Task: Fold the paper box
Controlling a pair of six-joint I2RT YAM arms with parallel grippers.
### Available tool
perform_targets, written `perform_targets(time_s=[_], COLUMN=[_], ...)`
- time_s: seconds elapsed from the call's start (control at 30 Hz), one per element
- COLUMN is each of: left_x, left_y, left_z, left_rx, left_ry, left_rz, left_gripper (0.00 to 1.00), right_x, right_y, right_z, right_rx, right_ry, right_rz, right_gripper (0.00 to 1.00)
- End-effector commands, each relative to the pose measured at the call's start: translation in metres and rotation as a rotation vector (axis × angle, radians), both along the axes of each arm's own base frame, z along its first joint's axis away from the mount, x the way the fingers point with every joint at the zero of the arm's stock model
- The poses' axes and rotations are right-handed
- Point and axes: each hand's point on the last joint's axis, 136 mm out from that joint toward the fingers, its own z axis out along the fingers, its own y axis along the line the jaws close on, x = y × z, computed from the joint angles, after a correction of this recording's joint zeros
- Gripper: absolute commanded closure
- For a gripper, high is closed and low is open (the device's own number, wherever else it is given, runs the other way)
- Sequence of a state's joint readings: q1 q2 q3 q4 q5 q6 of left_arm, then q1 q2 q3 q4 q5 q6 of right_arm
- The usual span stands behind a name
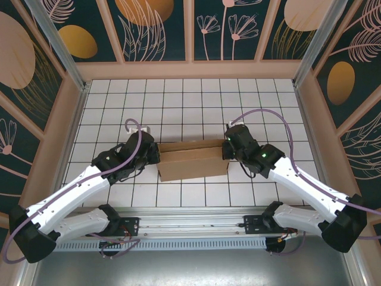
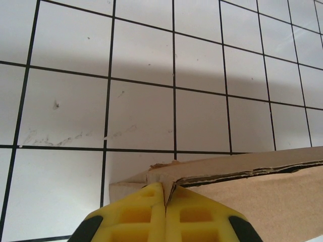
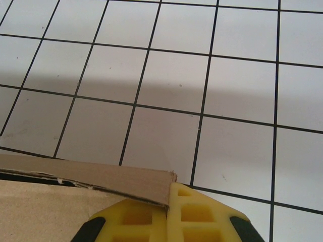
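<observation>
The paper box (image 1: pixel 191 161) is plain brown cardboard, standing as a low rectangular shape in the middle of the gridded table. My left gripper (image 1: pixel 152 152) is at its left end, and my right gripper (image 1: pixel 228 149) is at its right end. In the left wrist view the yellow fingers (image 2: pixel 146 214) are shut on the box's corner edge (image 2: pixel 227 169), pinching the cardboard between them. In the right wrist view the yellow fingers (image 3: pixel 202 212) are shut on the end of the box wall (image 3: pixel 101 176). The box's inside is hidden from the wrist views.
The white table with black grid lines (image 1: pixel 190 101) is enclosed by beige-framed, dark patterned walls (image 1: pixel 190 70) at the back and sides. A metal rail (image 1: pixel 190 229) runs along the near edge by the arm bases. Purple cables (image 1: pixel 262 116) loop above both arms.
</observation>
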State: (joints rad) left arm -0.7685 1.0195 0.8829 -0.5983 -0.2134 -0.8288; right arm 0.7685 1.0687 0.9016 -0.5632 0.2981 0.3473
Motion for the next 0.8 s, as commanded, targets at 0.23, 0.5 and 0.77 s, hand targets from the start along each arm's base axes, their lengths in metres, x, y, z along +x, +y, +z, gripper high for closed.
perform_targets(time_s=[0.23, 0.5, 0.77], left_x=[-0.011, -0.019, -0.018], left_y=[-0.001, 0.0, 0.002], left_z=[-0.016, -0.033, -0.038], left_rx=[-0.024, -0.06, -0.03], left_ry=[0.012, 0.017, 0.003], left_rz=[-0.035, -0.044, -0.062], left_gripper=[1.0, 1.0, 1.0], right_x=[-0.004, -0.005, -0.008], right_y=[0.019, 0.015, 0.008], right_z=[0.017, 0.018, 0.006], right_rx=[0.091, 0.1, 0.098], right_ry=[-0.051, -0.082, -0.104], right_rz=[0.061, 0.056, 0.051], right_gripper=[1.0, 1.0, 1.0])
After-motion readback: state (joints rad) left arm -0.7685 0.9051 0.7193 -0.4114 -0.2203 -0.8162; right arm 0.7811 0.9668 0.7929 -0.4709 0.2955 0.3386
